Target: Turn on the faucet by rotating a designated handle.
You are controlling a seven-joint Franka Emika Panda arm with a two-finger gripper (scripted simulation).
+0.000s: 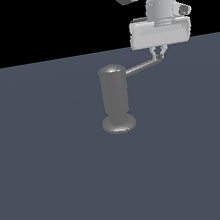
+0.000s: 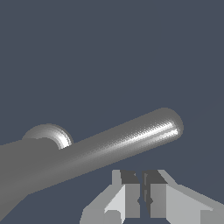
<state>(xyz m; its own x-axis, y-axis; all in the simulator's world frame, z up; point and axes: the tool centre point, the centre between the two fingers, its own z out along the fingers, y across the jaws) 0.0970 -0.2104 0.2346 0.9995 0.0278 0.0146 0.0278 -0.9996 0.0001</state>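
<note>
The gripper sits at the handle tip, beside it. Its fingers are closed together, gripping nothing. The faucet stands upright.

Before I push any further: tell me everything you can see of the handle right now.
The handle is a thin, straight rod of dull grey metal with a rounded tip. It sticks out from near the top of the faucet toward the exterior view's right, rising slightly. The gripper sits at its outer end, fingers nearly together. The wrist view shows the tip beside the fingers, not between them; actual contact cannot be confirmed.
</note>
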